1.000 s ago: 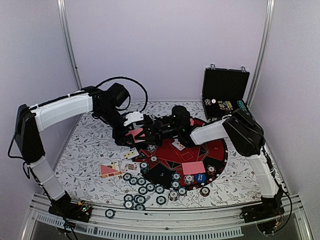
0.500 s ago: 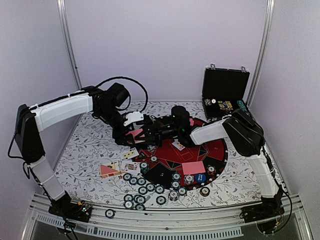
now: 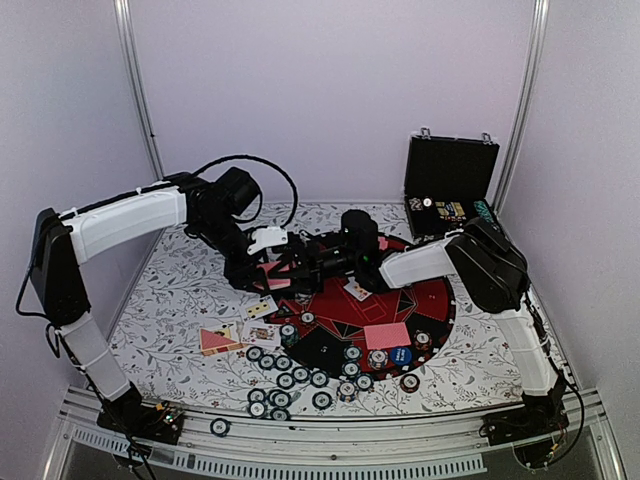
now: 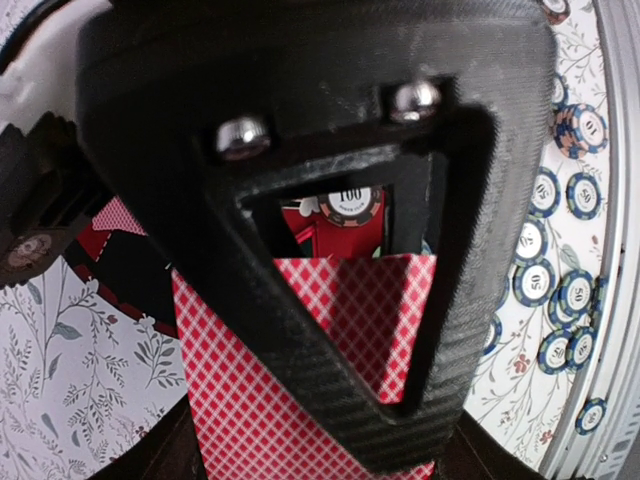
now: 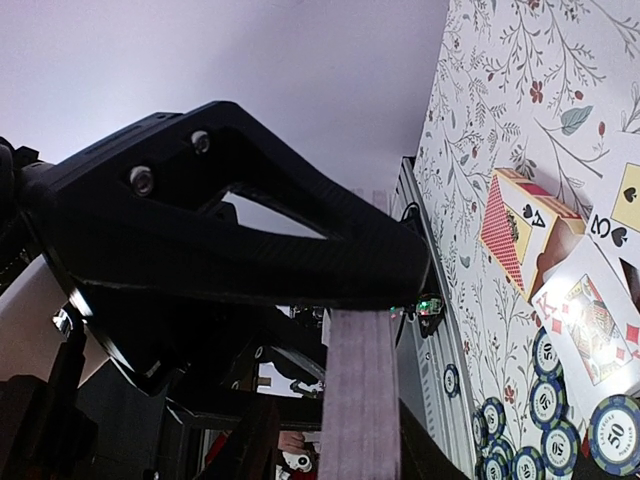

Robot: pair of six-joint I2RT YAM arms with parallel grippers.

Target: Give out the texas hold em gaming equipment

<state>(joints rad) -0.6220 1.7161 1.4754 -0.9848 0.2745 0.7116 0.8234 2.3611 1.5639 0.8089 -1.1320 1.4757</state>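
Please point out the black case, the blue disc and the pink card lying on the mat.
black case (image 3: 450,175): top external view, open lid.
blue disc (image 3: 400,356): top external view, top face.
pink card (image 3: 387,335): top external view, card back.

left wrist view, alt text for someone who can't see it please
The left gripper, the right one's black finger filling the frame, is clamped on a stack of red-checked playing cards. Blue-and-white poker chips lie scattered on the floral tablecloth at right.

White shells, black joints
Left arm (image 3: 125,222) and right arm (image 3: 420,262) alike; black cable (image 3: 245,155) looping upper left; left hand (image 3: 265,272) triangular, black, two silver screws.
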